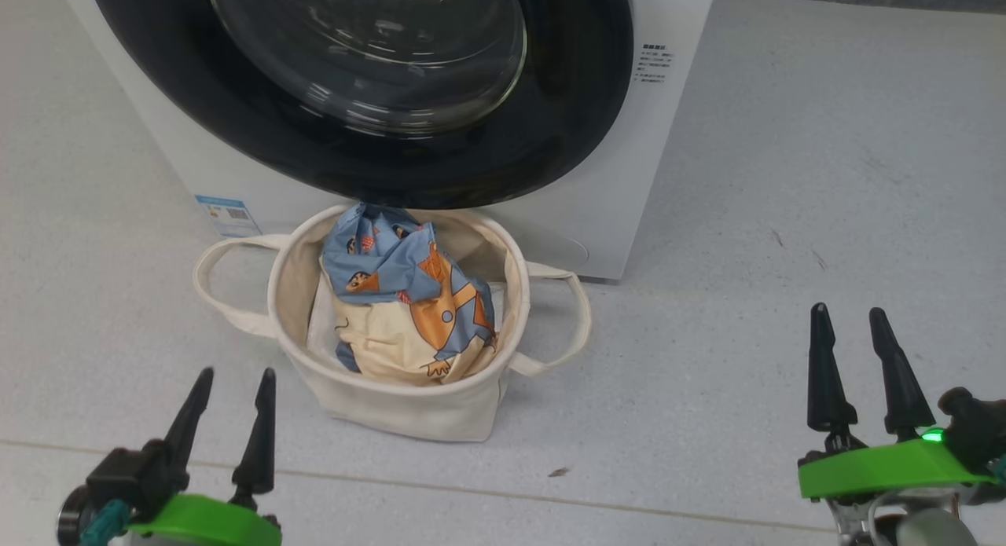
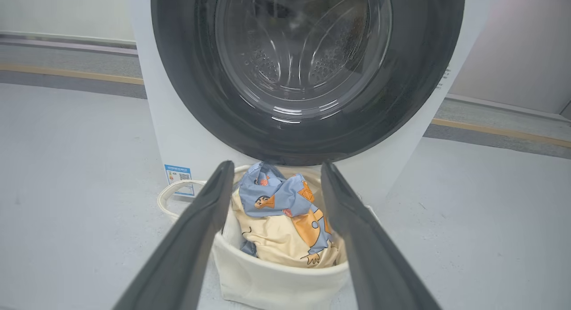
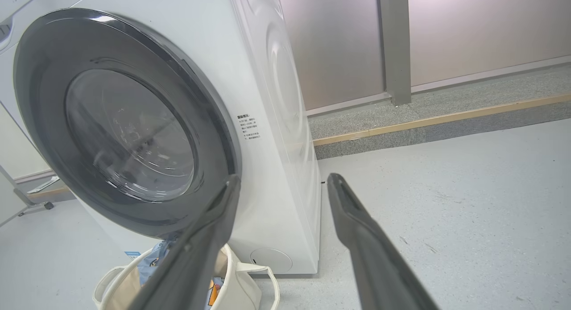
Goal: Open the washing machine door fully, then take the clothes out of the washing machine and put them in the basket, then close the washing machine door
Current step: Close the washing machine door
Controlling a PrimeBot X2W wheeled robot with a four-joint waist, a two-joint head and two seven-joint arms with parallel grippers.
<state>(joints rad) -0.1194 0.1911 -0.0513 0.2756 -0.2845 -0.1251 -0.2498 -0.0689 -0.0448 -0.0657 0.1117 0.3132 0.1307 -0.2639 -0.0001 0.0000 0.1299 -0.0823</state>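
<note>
Head view: I find the washing machine (image 1: 621, 192) at 12 o'clock, standing on the grey floor (image 1: 786, 216). The washing machine door (image 1: 369, 59) lies flat against its front, black rim around the clear glass. The basket (image 1: 283, 294) stands on the floor at the centre, just in front of the machine and below the door's lower rim. The clothes (image 1: 409, 310) sit inside it, blue print uppermost and a cream panel toward me. A blue label (image 1: 228, 216) is on the machine front at 10 o'clock from the basket. The left hand (image 1: 239, 373) is at 7 o'clock, spread and empty, near the basket but not touching it. The right hand (image 1: 849, 310) is at 4 o'clock, also spread and empty, well apart from the basket.

Left wrist view: the two fingers (image 2: 196, 229) stand wide, with nothing between them. The basket and clothes show in the gap, and the door is at 12 o'clock.

Right wrist view: fingers are spread, gripping nothing. The door is at 9 o'clock and looks seated against the machine. The basket is at 7 o'clock, partly hidden behind one finger.
</note>
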